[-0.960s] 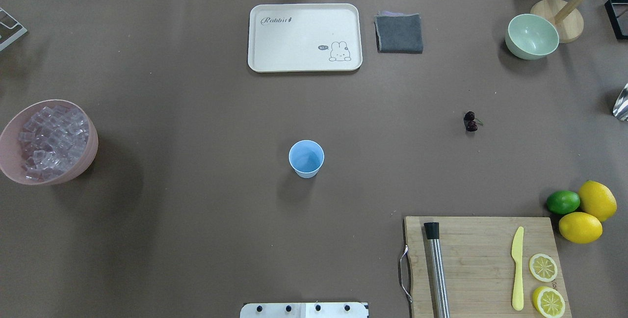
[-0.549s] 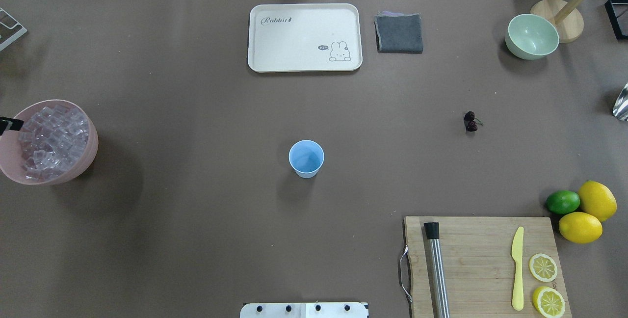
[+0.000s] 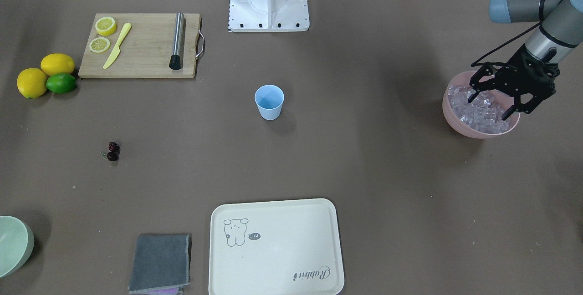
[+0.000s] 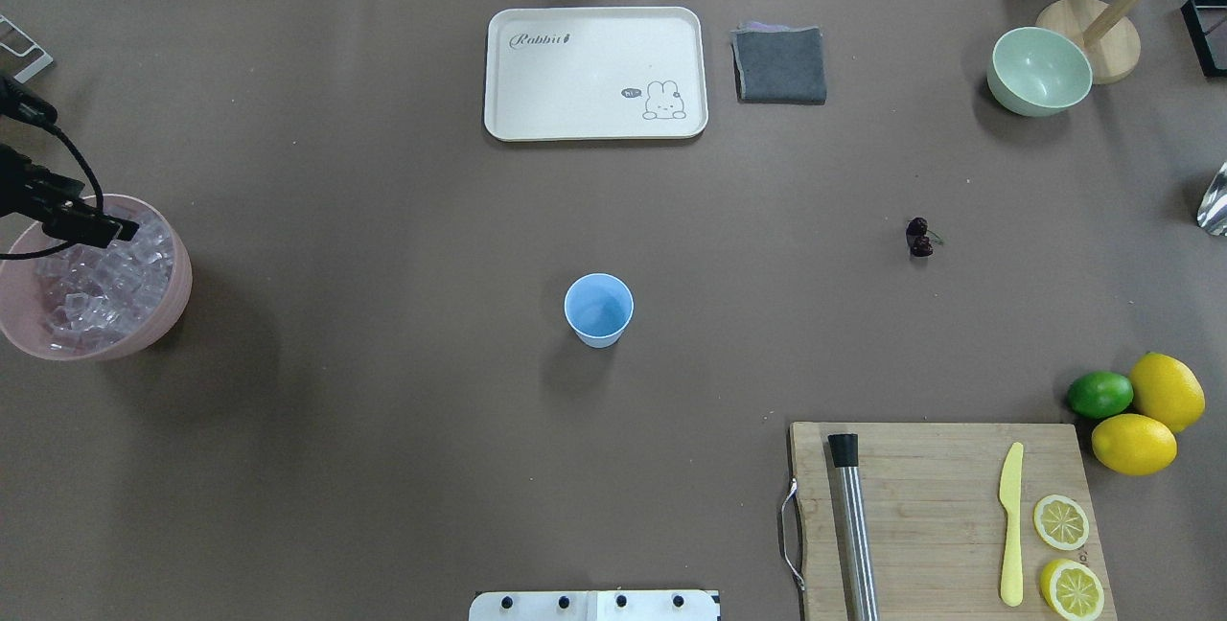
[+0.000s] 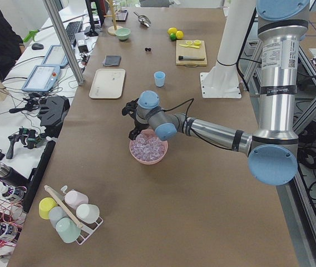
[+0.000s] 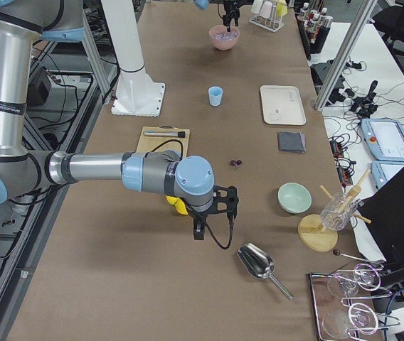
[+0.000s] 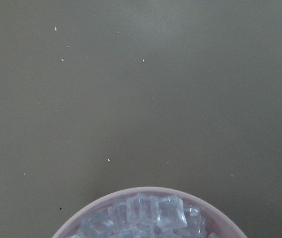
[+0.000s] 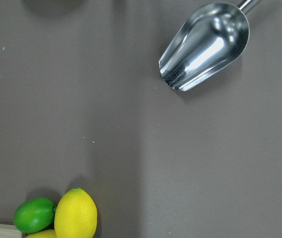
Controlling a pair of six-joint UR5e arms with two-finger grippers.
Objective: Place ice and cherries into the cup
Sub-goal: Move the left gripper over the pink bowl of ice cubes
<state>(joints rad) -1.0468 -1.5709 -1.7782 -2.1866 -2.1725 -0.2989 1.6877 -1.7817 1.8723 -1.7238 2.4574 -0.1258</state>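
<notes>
Two arms, and by the look of it one job each.

Front-facing view: the left gripper hangs over the pink bowl at the right of the frame. Its jaws are spread wide and hold nothing, the tips just above the ice heaped inside. The spread reads as set for a dip into the heap to pinch a cube. The cup stands upright and empty at centre frame, well apart from the bowl. The cherries lie untouched on the bare surface at the left, lower in the frame than the cup.

Overhead view: the same arm comes in at the left edge, only partly in frame, over the bowl's far rim. The cup is at centre, mouth up (likely midway so that either arm can reach it). The cherries are right of centre.

Left side view: the near arm reaches out to the bowl, wrist bent down over it.

Right side view: the right gripper hovers high near the metal scoop. I can tell from here that its jaws are apart.

Left wrist view: bowl rim and cubes at the bottom of the frame, bare surface above.

Right wrist view: scoop at upper right, lime and lemon at lower left. No cherries in frame, so this arm is not yet lined up on them.
</notes>
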